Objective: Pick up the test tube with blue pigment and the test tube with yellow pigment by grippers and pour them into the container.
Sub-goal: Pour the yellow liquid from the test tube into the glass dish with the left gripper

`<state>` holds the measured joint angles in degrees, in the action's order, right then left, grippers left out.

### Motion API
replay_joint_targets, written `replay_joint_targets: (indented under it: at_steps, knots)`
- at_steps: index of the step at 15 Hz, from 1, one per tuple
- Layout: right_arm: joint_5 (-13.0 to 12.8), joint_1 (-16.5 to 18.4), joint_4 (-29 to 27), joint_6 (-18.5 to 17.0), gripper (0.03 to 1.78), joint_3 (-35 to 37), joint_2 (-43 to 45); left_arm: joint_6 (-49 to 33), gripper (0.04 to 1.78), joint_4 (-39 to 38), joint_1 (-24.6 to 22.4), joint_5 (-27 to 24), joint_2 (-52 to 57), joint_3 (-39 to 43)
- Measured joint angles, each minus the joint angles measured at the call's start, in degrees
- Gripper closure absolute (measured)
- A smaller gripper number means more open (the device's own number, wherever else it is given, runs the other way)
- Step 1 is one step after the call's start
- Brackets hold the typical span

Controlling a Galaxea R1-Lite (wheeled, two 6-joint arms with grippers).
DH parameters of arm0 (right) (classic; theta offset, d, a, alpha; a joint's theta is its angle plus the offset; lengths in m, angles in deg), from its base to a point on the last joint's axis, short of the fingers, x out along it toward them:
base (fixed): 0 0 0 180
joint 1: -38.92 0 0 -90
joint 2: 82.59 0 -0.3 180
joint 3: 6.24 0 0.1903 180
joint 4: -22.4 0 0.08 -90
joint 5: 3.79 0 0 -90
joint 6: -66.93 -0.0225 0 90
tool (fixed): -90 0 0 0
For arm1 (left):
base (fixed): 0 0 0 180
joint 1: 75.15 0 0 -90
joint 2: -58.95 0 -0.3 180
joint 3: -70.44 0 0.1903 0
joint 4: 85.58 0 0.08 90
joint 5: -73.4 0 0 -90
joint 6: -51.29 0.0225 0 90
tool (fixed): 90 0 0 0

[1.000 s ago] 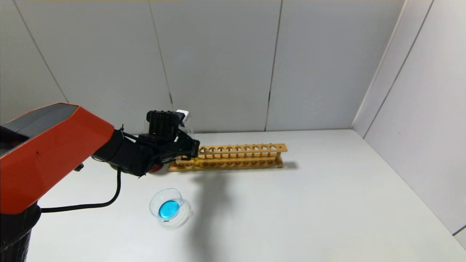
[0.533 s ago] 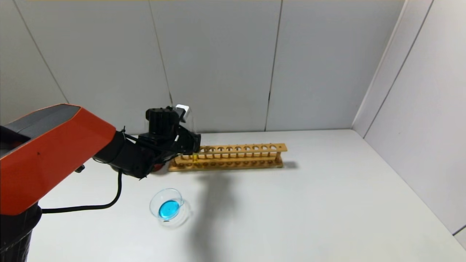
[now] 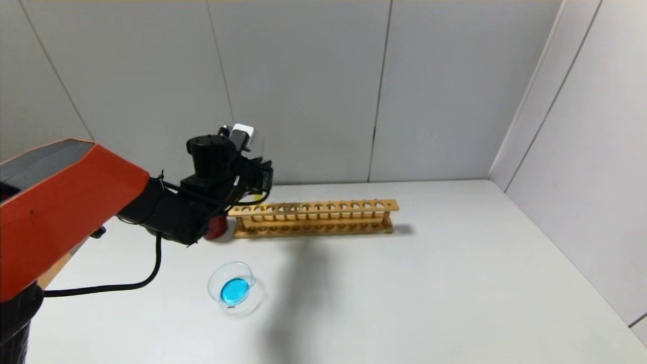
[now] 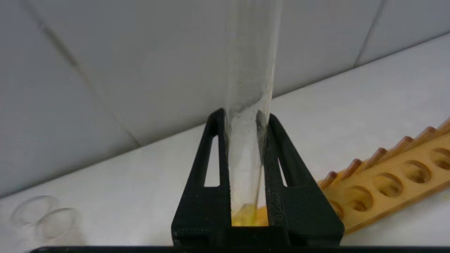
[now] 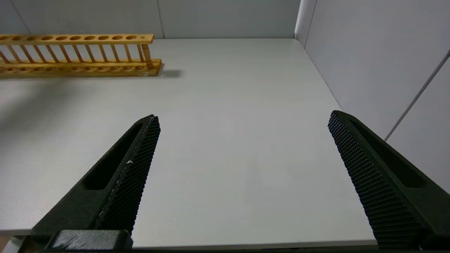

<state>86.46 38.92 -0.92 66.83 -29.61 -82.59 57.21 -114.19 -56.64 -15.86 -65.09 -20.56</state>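
My left gripper is shut on the test tube with yellow pigment and holds it upright above the left end of the wooden rack. In the left wrist view the tube stands between the two black fingers of the gripper, with yellow liquid at its base. The container, a clear glass dish, sits on the table in front of the rack and holds blue liquid. The test tube with blue pigment is out of view. My right gripper is open and empty over bare table, outside the head view.
A dark red cup stands at the rack's left end, partly behind my left arm. Clear glass items lie near the wall. The rack also shows in the right wrist view. Grey walls close the table at the back and right.
My left gripper has risen and shifted a little left, lifting the yellow tube out of the rack's left end. The dish and rack have not moved.
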Motion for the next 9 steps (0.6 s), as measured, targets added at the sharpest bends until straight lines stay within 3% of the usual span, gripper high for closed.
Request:
replay_joint_targets:
  at_steps: [9]
  knots:
    - [-0.02, 0.00, 0.00, 0.00, 0.06, 0.00, 0.00, 0.90, 1.51, 14.58, 1.00, -1.43, 20.13, 0.90]
